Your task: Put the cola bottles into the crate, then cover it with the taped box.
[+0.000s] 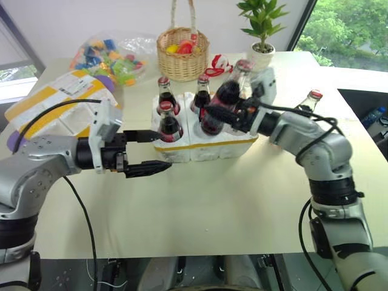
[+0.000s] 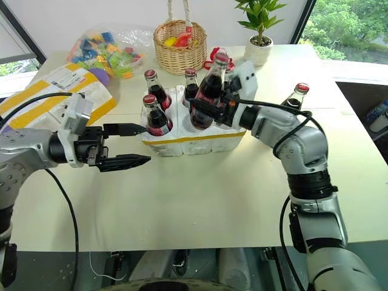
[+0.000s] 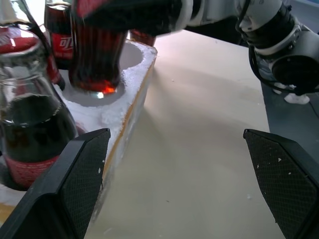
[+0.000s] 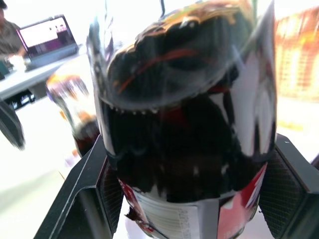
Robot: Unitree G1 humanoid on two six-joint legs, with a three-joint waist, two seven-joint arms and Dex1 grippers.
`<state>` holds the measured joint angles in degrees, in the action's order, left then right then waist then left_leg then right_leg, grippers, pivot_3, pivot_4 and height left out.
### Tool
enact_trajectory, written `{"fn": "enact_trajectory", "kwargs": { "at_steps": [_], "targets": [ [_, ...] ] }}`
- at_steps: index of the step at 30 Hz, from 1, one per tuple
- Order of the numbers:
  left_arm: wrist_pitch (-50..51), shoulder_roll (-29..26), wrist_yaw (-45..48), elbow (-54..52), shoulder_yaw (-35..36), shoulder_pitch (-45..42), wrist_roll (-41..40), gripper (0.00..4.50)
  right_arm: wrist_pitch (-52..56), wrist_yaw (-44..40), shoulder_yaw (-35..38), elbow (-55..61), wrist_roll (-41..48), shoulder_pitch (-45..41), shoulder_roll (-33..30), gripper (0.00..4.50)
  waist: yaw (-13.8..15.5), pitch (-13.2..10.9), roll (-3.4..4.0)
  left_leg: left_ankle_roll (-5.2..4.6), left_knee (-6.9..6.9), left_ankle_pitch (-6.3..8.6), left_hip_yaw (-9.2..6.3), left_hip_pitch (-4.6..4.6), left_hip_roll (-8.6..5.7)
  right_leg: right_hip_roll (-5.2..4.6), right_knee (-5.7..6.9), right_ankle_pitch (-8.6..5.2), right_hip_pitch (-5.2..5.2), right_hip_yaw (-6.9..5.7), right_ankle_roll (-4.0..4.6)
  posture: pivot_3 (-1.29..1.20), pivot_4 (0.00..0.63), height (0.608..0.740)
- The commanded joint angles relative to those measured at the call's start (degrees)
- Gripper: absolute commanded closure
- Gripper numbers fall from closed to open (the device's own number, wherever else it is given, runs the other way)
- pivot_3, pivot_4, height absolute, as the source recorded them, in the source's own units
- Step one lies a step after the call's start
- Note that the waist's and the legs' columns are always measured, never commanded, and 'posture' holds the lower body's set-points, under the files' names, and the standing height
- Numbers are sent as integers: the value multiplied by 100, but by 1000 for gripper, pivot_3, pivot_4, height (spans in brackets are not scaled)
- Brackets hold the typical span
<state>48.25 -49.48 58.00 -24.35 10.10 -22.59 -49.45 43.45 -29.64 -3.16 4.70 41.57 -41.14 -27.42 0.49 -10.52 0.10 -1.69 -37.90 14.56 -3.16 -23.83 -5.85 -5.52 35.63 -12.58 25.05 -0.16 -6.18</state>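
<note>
Left hand (image 1: pixel 145 153) spread; right hand (image 2: pixel 209 107) clamped

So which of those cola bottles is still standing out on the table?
The bottle behind the robot's right arm, standing alone on the table. Three others sit in the foam crate, and the right gripper holds one over it.

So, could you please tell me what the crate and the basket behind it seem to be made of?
The crate looks like white foam: matte, with a crumbly, grainy rim in the left wrist view. The basket looks like woven wicker, tan, with visible weave.
</note>
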Motion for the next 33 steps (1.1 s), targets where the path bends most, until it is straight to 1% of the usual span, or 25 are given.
{"fn": "enact_trajectory", "kwargs": {
  "at_steps": [1,7,9,11,14,19,23,25,28,29,33],
  "targets": [
    [-37,-49,-78,-184,170,17,-117,0,-121,-327,-179,253,-239,-178,73,1660,-4,0,0,2,-1,-1,0,-8,-1,0,5,0,10,0,0,0,150,732],
    [-60,-35,-122,-180,150,-2,-117,0,4,-549,-528,-27,-735,-197,143,1660,-6,1,-1,9,-1,-6,-1,-11,-5,-2,29,-1,23,0,1,0,150,732],
    [-84,-18,-124,-154,112,-29,-84,0,-20,-539,-574,-184,-915,-239,239,625,-15,1,-1,10,-1,-6,-2,-11,-5,-2,31,-1,23,0,1,0,150,732],
    [-93,6,-134,-141,76,-68,-76,0,-54,-485,-522,-277,-1033,-257,340,45,-22,1,-1,11,-1,-7,-1,-11,-5,-2,32,0,24,0,1,0,150,732],
    [-110,35,-122,-121,17,-131,-58,0,-65,-368,-329,-209,-1113,-183,404,45,-22,2,-3,12,-3,-7,-2,-10,-6,-2,37,-1,25,1,1,0,150,732],
    [-105,61,-98,-51,-13,-229,-56,0,361,-3,564,713,-751,430,178,45,26,2,-3,13,-6,-8,-8,-11,-11,-3,39,0,23,1,1,0,150,732],
    [-105,70,-56,-46,-25,-232,-65,0,829,439,1506,1794,-440,1424,-129,45,31,3,-5,12,-6,-7,-17,-13,-15,-4,40,-1,20,1,2,0,150,732],
    [-126,80,-21,-7,-67,-255,-26,0,1125,759,2085,2303,-222,1973,-175,45,28,3,-5,11,-6,-7,-17,-13,-16,-5,39,-1,20,1,2,0,150,732],
    [-156,98,26,83,-134,-333,24,0,1424,1045,2720,2950,-18,2756,-249,45,10,4,-4,4,-6,-3,-16,-12,-15,-5,39,-1,20,2,1,0,150,732],
    [-177,107,42,117,-166,-370,47,0,1447,1084,2918,3110,-28,3060,-296,45,14,4,-3,-15,-6,8,-14,-11,-12,-4,38,-1,20,3,1,0,150,732],
    [-260,152,115,252,-290,-481,137,0,1250,1364,3612,3226,-283,3820,-367,45,23,5,-3,-17,-6,8,-12,0,-10,-3,39,-2,10,3,1,0,150,732]
  ]
}}
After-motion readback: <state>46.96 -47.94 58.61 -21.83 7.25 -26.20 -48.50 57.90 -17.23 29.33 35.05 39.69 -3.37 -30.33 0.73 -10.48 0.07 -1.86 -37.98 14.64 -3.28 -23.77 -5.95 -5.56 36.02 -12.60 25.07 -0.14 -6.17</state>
